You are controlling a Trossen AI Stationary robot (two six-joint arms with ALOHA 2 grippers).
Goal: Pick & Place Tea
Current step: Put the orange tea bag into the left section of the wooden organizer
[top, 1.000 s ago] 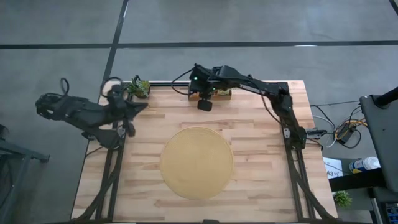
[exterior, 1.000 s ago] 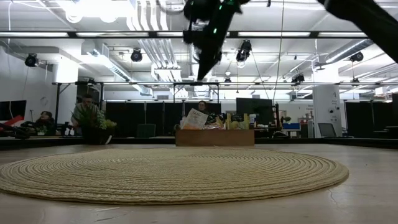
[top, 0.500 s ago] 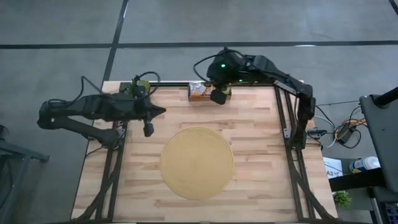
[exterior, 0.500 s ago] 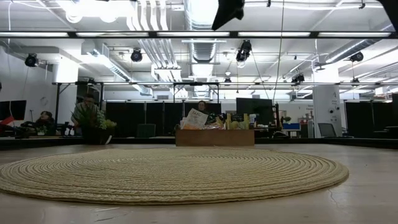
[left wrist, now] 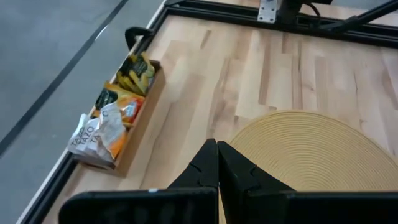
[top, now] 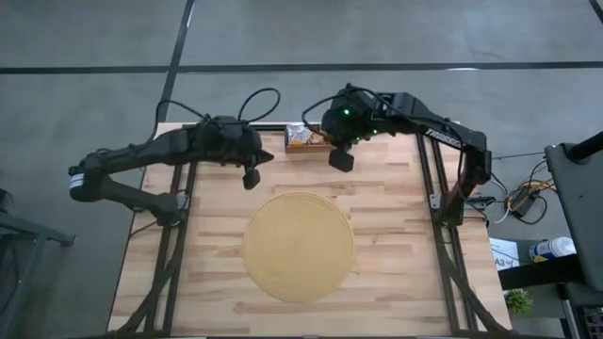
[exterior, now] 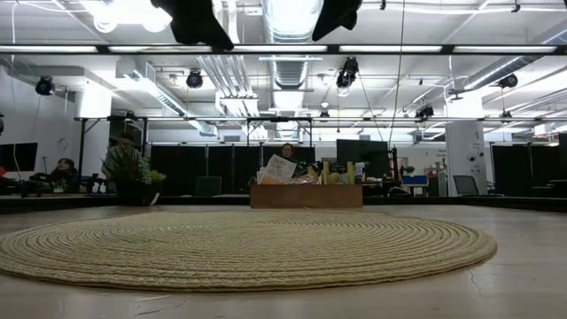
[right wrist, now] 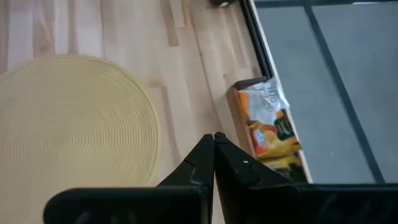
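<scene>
Table (top: 396, 273): pale butcher-block wood, strips of differing tone, rectangular, framed along both sides by black metal rails. Grey floor with dark seam lines lies beyond the far edge.

Mat (top: 298, 246): large round disc of coiled tan fibre, concentric ridges clear in the low view (exterior: 239, 244). It sits at the table's middle; bare wood shows on all sides, widest to left and right. Nothing lies on it.

Left arm: dark, jointed, reaches in from the table's left side. Left gripper (top: 251, 177) hangs above bare wood between the mat's far-left rim and the tray; fingers pressed together into a single point in its wrist view (left wrist: 216, 163), holding nothing.

Right arm: dark, reaches in from the right rail across the far edge. Right gripper (top: 341, 158) hangs over wood just near-side of the tray's right end; fingers likewise closed tip to tip (right wrist: 213, 157), empty. Both grippers are well above the surface: only their dark undersides show at the top of the low view.

Tray (top: 309, 143): small brown wooden box, long and narrow, set against the table's far edge near the middle, apart from the mat with a strip of open wood between.

Tea (left wrist: 112, 121): flat square sachets standing packed in the tray, crinkled paper or foil; white with orange marks at one end, orange and dark green in the middle, yellow at the other end (right wrist: 270, 124). All are inside the tray; none on the mat or the bare wood.
</scene>
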